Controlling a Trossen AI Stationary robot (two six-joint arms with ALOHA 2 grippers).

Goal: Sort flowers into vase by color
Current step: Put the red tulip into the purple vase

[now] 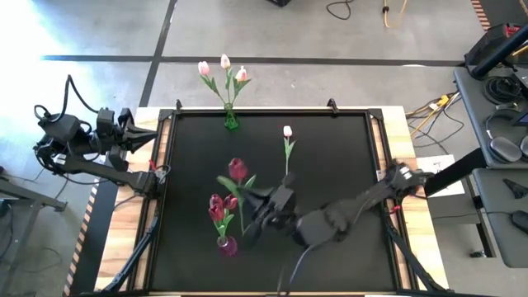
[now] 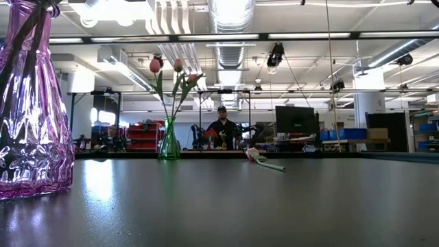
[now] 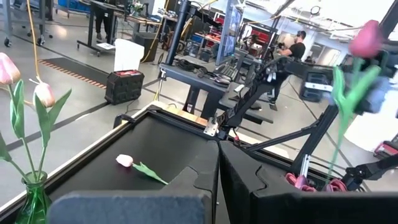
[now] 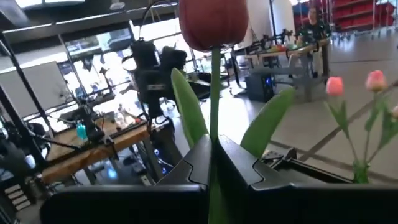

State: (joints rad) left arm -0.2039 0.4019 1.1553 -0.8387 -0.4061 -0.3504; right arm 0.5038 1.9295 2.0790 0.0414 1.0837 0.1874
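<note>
My right gripper [image 1: 257,200] is raised over the middle of the table, shut on a dark red flower [image 1: 238,171]. Just beside it, toward the near edge, a purple vase [image 1: 226,245] holds three dark red flowers [image 1: 219,206] by their stems. A green vase [image 1: 230,120] at the far edge holds three pale pink flowers [image 1: 224,70]. One more pale pink flower [image 1: 287,147] lies flat on the black mat. At the table's left edge my left gripper [image 3: 219,167] waits, shut on nothing. My right gripper pinches the dark red flower's stem [image 4: 213,144] between its two fingers, just below the two leaves [image 4: 189,112]. The fingers come level from the table's right side and lie across the stem. The flower is lifted clear, its head [image 4: 213,23] above the fingers.
The black mat [image 1: 346,157] has a raised frame around it. The lying pink flower [image 2: 264,159] is between the two vases, right of the green one [image 2: 169,144]. The purple vase [image 2: 31,103] stands close to the low camera. A person works at a bench far behind the table.
</note>
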